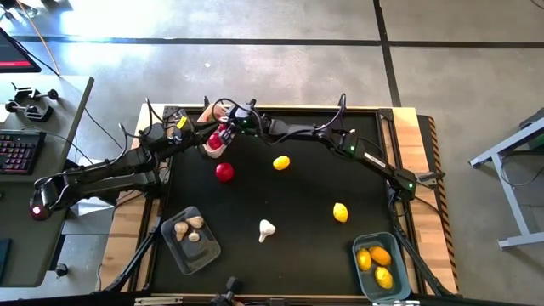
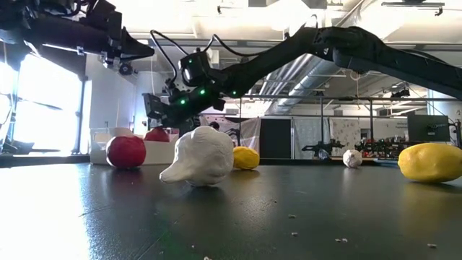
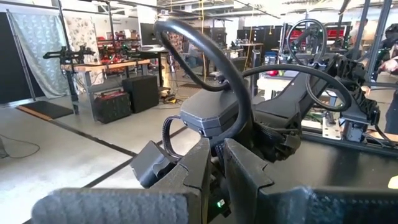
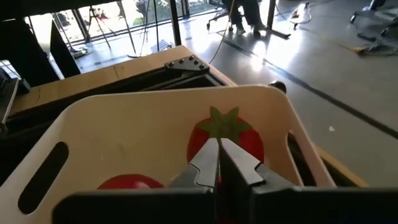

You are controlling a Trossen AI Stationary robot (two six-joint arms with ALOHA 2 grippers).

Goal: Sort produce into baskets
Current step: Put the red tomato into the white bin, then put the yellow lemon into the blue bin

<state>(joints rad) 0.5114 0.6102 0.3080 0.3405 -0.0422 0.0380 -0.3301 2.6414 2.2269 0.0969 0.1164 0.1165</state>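
Sorting partly done — right gripper (image 4: 217,163) over the white plastic tub (image 4: 112,140) at the table's far edge, fingers nearly closed, holding nothing visible.
Tomatoes, garlic and lemons already sit in tubs; one red tomato (image 1: 224,172), two yellow lemons (image 1: 281,162) (image 1: 340,212) and one garlic bulb (image 1: 266,229) remain mid-table, well apart — easy reach. Left gripper (image 3: 214,165) waits alongside, fingers narrow.

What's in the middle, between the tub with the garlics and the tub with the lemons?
In the high view, one loose garlic bulb lies on the black mat between the clear tub and the blue tub. Nothing else is there.
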